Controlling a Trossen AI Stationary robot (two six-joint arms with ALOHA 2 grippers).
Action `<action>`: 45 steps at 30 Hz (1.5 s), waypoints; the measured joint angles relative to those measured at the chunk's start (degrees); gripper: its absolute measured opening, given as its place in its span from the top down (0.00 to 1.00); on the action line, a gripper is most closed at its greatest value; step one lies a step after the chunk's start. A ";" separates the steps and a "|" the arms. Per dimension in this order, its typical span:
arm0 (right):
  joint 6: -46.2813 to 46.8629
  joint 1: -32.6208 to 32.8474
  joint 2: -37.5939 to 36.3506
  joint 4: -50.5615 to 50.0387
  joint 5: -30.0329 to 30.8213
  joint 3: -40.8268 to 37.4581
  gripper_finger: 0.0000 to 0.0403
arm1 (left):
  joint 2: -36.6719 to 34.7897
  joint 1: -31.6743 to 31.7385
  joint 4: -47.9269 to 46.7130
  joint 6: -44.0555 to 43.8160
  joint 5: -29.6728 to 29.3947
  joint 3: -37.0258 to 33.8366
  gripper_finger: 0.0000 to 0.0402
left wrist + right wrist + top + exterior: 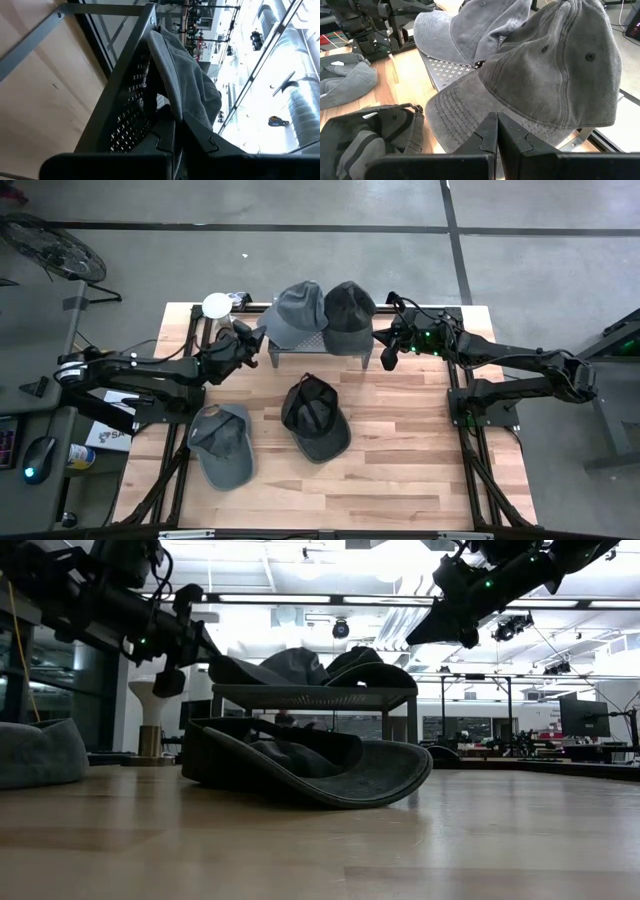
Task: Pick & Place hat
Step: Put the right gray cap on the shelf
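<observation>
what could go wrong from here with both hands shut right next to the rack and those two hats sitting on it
Both hats overlap on the rack, the light grey hat against the dark grey hat, so nudging one may drag the other off.

The left hand is shut beside the rack's left edge, and the right hand is shut by its right end; a careless sweep from either could knock the rack or a brim.

The black hat lies upside down on the table, awkward to grab.

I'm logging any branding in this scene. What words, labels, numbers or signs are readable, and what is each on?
"SA": partial dark letters on a white box on the floor beside the table's left edge; the rest is hidden.
Can near that box: label too small to read.
The four caps: no readable text.
</observation>
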 joint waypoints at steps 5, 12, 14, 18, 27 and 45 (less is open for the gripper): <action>0.02 0.00 0.00 0.00 -0.01 0.00 1.00 | -1.76 0.00 -0.18 2.52 0.44 -0.01 0.97; 0.48 0.00 0.00 0.00 0.00 0.00 1.00 | -4.37 0.00 -0.48 5.46 0.34 -0.03 0.98; 0.57 0.01 -0.01 0.00 -0.01 0.00 1.00 | -4.91 -0.01 -0.47 6.31 0.21 -0.05 0.98; 0.61 0.00 0.00 0.00 -0.02 0.00 1.00 | -5.31 -0.02 -0.31 6.67 0.03 -0.06 0.98; 0.63 0.00 -0.02 0.00 -0.02 0.00 1.00 | -5.29 -0.01 -0.23 6.67 0.33 -0.07 0.98; 0.63 0.02 -0.02 0.00 -0.63 0.00 1.00 | -5.29 -0.01 -0.07 6.83 0.76 -0.07 0.98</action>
